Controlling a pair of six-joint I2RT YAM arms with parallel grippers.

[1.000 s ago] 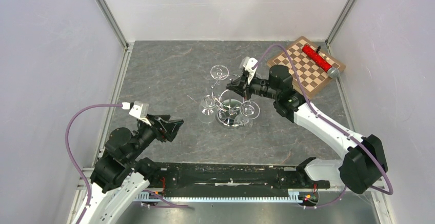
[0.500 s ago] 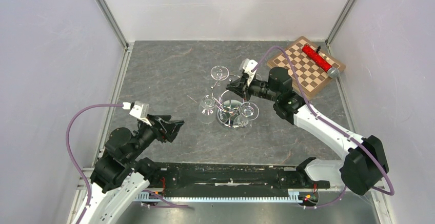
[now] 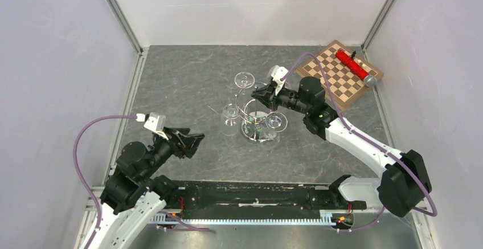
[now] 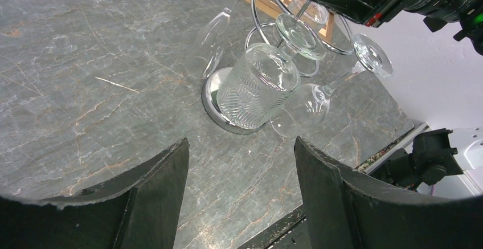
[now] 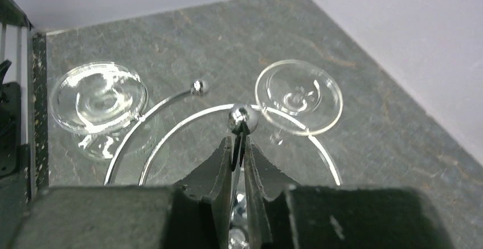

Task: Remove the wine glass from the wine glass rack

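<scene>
The desk and the left arm look the same across the last second. The left arm waits at the near left of the desk, well apart from the work. The change is on the right arm, and it is small. Its wrist has eased slightly toward the near side, and the hanging glassware has moved with it.

The wine glass rack stands mid-desk, its round mirrored base on the stone. Four glasses hang from its top ring, bowls down and feet up. The wine glass on the left side has drifted a touch away from the robot since a second ago. The glass on the right side has barely moved. A third glass hangs on the far side, and its foot sits where it was.

The right fingers are pinched narrow on the rack's thin central pole, just under the small ball at its top. The left fingers are spread wide and hold nothing, and they face the rack.

This suggests that the right arm is steadying or slightly adjusting the stand rather than removing anything. No glass has left the ring yet, so the task's real step is not yet done. It probably falls to the free left arm.
</scene>
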